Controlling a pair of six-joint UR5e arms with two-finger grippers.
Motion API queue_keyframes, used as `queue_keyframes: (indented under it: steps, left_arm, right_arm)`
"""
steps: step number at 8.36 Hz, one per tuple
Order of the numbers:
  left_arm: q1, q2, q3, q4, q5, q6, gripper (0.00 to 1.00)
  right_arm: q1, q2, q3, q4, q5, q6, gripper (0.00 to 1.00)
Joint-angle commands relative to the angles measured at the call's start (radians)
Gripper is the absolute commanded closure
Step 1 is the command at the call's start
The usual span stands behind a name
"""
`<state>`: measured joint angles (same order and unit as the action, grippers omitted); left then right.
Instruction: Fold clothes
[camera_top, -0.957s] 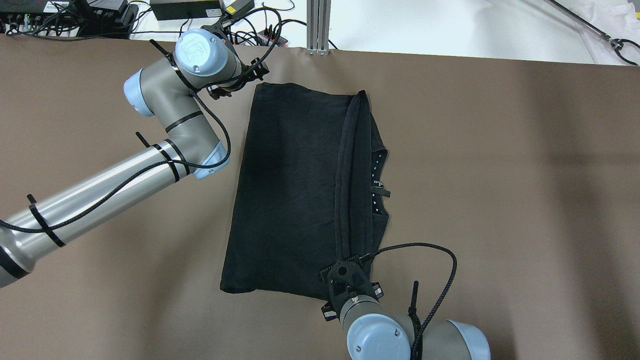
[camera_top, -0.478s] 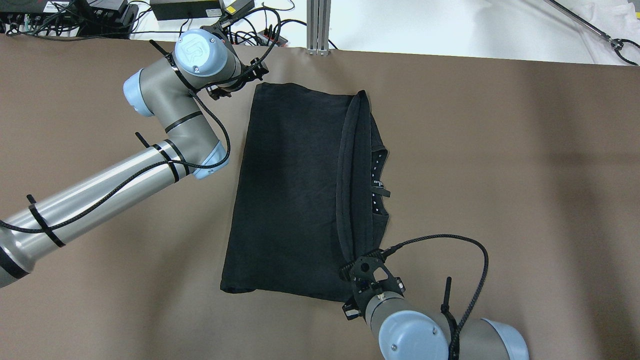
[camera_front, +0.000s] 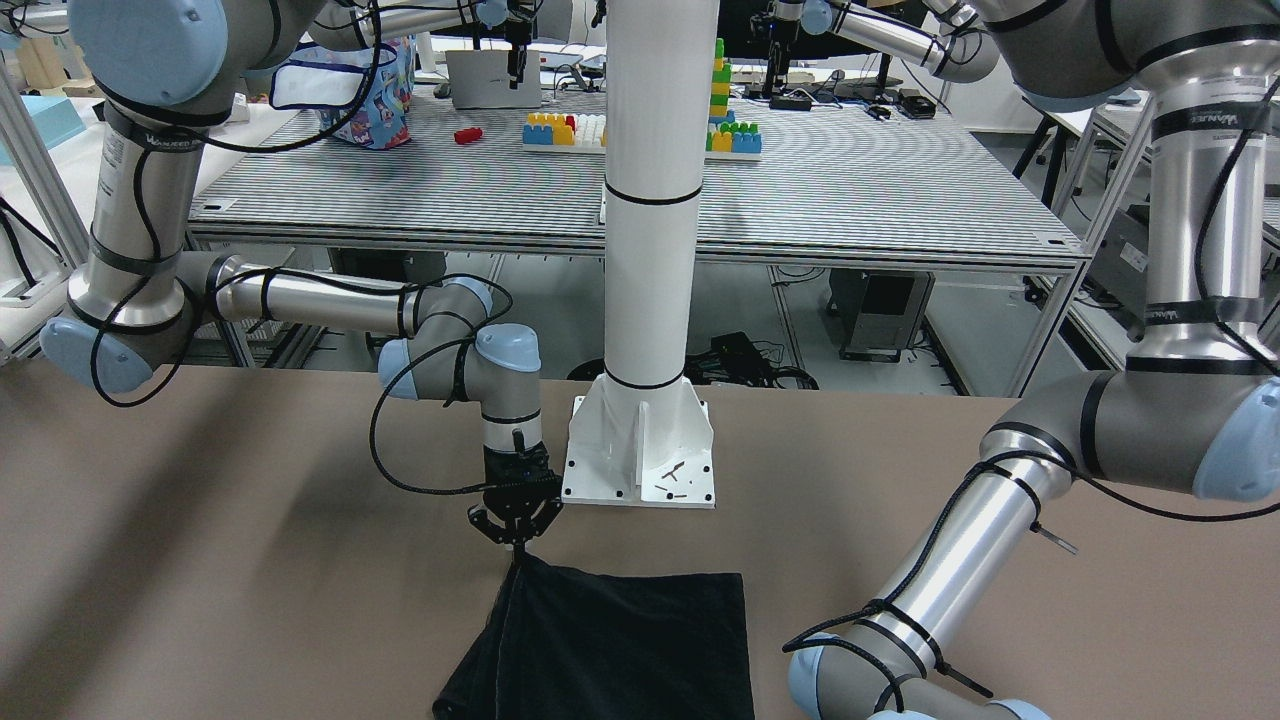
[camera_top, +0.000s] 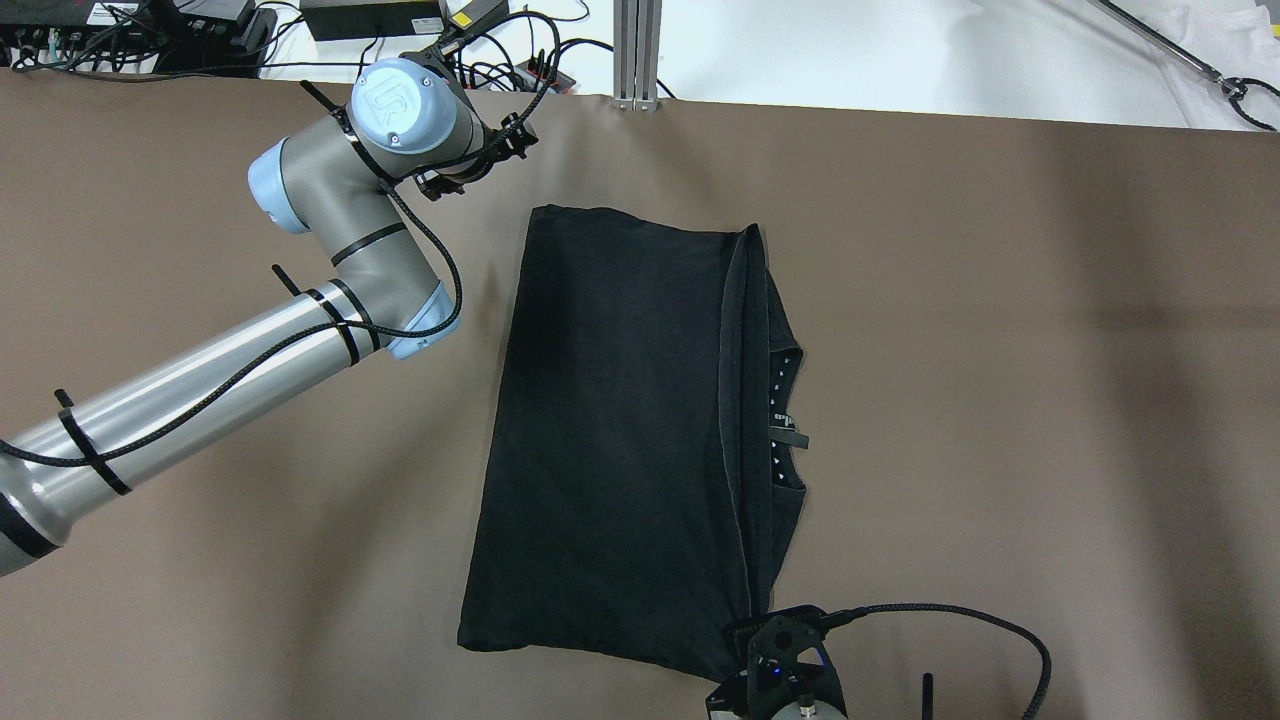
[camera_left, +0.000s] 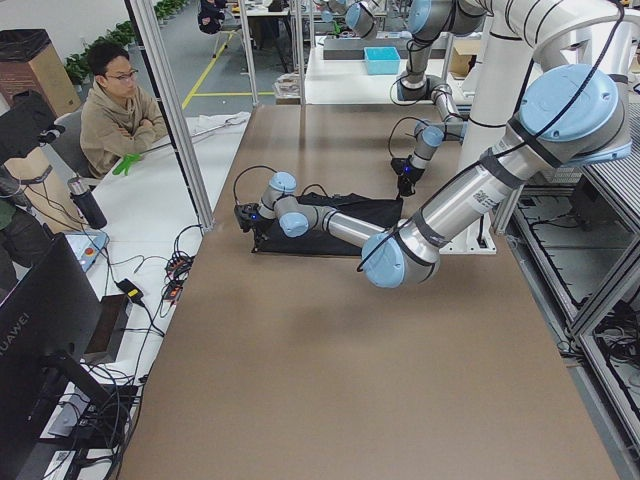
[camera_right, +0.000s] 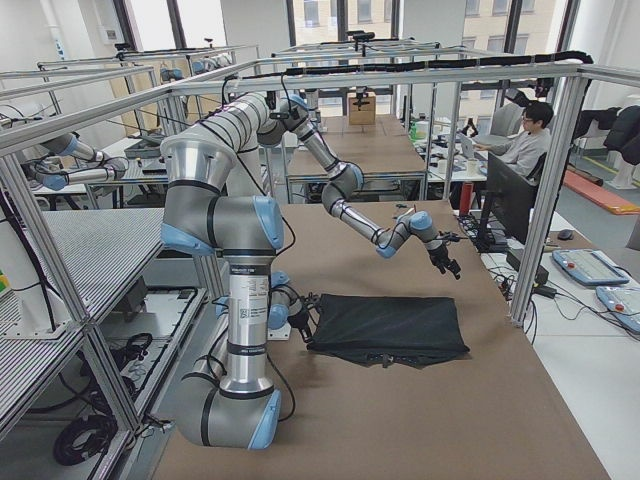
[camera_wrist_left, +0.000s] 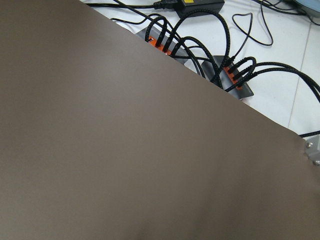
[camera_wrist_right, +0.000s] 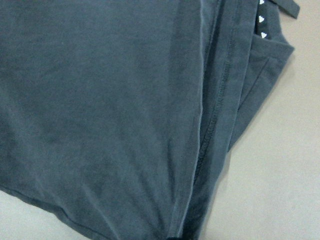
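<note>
Now right tool (camera_front: 517, 541) pinching clothes (camera_top: 620, 430) corner

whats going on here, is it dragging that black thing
The right gripper pinches the near corner of the black folded garment and has dragged the whole piece toward the robot's side of the brown table; a second ago it lay farther away. The left gripper hangs off the cloth's far left corner, touching nothing, with its wrist camera showing bare table and cables beyond its edge. The garment lies mostly flat, one hemmed edge folded over along its right side.
</note>
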<state>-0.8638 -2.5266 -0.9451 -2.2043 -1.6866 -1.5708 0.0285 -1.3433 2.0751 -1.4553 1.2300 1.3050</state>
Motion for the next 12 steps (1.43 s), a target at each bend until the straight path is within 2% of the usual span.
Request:
queue_keyframes:
  steps: [1, 2, 3, 5, 7, 12]
  left_arm:
    - [0.0, 0.0, 0.0, 0.0, 0.001, -0.001, 0.0]
    - [0.0, 0.0, 0.0, 0.0, 0.001, -0.003, 0.0]
    - [0.0, 0.0, 0.0, 0.0, 0.001, -0.003, 0.0]
    - [0.0, 0.0, 0.002, 0.0, 0.001, -0.003, 0.0]
    - [0.002, 0.0, 0.002, 0.0, 0.001, -0.003, 0.0]
    - [0.0, 0.002, 0.0, 0.0, 0.001, -0.003, 0.0]
  right_arm:
    - [0.1, -0.011, 0.028, 0.001, 0.142, 0.025, 0.1]
    - [0.111, -0.011, 0.022, 0.001, 0.152, 0.023, 0.05]
    - [0.141, -0.005, 0.002, -0.005, 0.152, -0.01, 0.05]
    - [0.197, 0.074, -0.062, -0.008, 0.152, -0.16, 0.05]
    - [0.258, 0.127, -0.145, -0.004, 0.152, -0.217, 0.05]
    - [0.272, 0.147, -0.216, 0.001, 0.149, -0.263, 0.05]
